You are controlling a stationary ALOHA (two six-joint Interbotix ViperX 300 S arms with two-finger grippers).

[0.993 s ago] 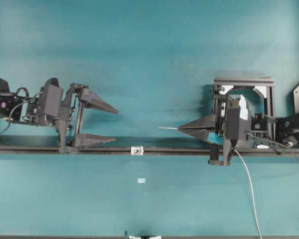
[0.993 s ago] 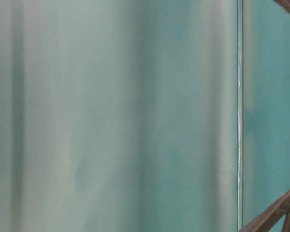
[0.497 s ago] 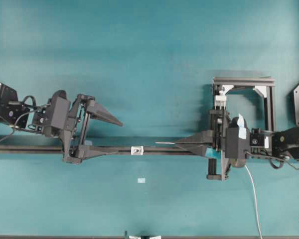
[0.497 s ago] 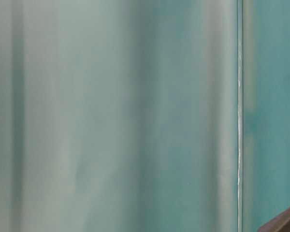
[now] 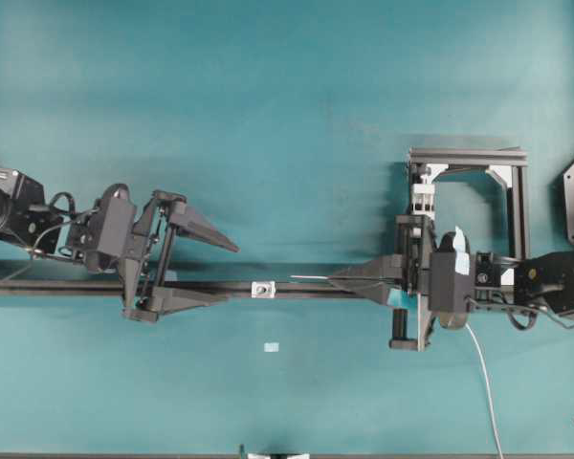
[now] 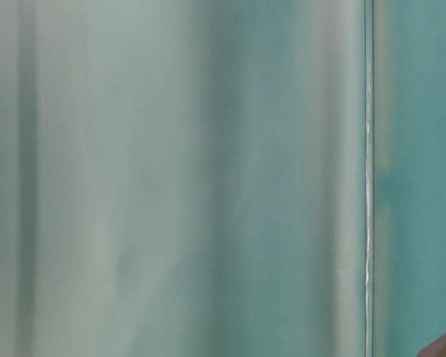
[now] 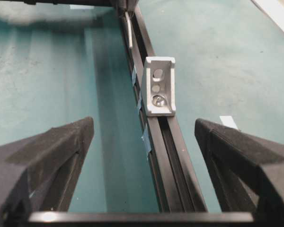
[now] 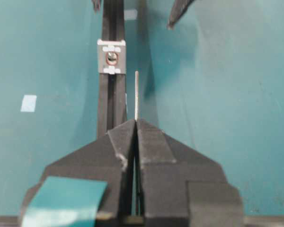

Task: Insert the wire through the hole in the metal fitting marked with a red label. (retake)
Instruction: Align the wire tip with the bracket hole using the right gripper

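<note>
The metal fitting, a small silvery bracket, sits on the black rail. Its hole shows a red ring in the right wrist view. My right gripper is shut on the wire. The wire's stiff end points left at the fitting, stopping short and slightly to one side of the hole. My left gripper is open and straddles the rail just left of the fitting, holding nothing. The rest of the wire trails toward the front edge.
A black frame with a white clamp block stands behind the right arm. A pale tape square lies on the teal mat in front of the rail. The table-level view is a teal blur.
My right gripper has moved forward onto the rail line and left, bringing the wire tip nearer the fitting. My left gripper has shifted right and forward to straddle the rail.
</note>
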